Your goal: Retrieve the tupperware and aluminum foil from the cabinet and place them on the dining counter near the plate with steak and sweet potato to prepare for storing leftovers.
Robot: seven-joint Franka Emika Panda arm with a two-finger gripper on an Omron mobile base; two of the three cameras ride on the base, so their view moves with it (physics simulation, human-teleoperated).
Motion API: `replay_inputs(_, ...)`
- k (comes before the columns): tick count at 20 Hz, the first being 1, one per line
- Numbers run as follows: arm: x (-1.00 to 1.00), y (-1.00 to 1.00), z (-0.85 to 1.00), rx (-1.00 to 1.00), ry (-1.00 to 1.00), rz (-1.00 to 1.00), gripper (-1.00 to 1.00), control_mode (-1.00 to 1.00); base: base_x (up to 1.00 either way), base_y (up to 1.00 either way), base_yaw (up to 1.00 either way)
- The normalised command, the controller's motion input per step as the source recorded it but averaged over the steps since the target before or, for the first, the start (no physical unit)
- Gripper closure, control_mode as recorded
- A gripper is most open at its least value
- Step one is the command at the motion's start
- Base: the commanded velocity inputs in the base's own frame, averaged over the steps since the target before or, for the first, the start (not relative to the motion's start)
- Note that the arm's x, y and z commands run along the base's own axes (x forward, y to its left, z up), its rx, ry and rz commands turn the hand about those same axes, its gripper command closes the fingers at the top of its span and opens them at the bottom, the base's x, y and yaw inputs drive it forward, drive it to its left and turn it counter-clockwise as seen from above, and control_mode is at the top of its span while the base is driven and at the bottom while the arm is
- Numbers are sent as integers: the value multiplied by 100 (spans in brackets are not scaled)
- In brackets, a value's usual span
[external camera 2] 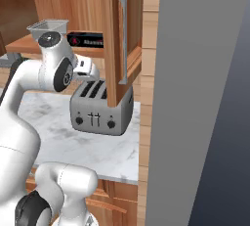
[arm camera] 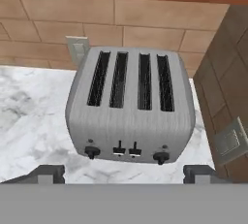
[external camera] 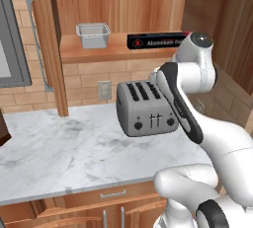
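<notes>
Task is being judged as barely started: nothing has been retrieved yet. The tupperware (external camera: 93, 35) is being seen sitting on the shelf (external camera: 99, 52) of the open cabinet (external camera: 118, 5), toward 11 o'clock in the left base view; in the right base view it is being partly covered by the arm at 10 o'clock. The aluminum foil (external camera: 155, 40) is lying on the same shelf, just beside the tub at its 3 o'clock side, apart from it, long side facing out, its far end being hidden by the arm.

The hand (arm camera: 124, 172) is being held above the silver four-slot toaster (arm camera: 131, 104), looking down on it; the two fingertips (arm camera: 48, 173) are being shown well spread at 7 and 5 o'clock of the hand view, with nothing between them. The hand is being kept below shelf level, so neither item is being touched.

The toaster is standing on the marble desk (external camera: 59, 148), against the brick wall with the outlet (external camera: 104, 90). The cabinet door (external camera 2: 119, 39) is being seen swung open with its metal handle at 12 o'clock in the right base view.

Left to be done, as judged: the hand being raised to the shelf, each item being grasped, both being carried to the dining counter and set near the plate. Both fetches and both placements are pending.
</notes>
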Motion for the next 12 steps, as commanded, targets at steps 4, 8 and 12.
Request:
replay_inputs(4,13,21,38,0,-37,0,-100,-100,0,0,0)
replay_inputs(8,17,14,43,0,-29,-2,-100,-100,0,0,0)
replay_inputs(12,17,14,48,0,-14,-7,-100,-100,0,0,0)
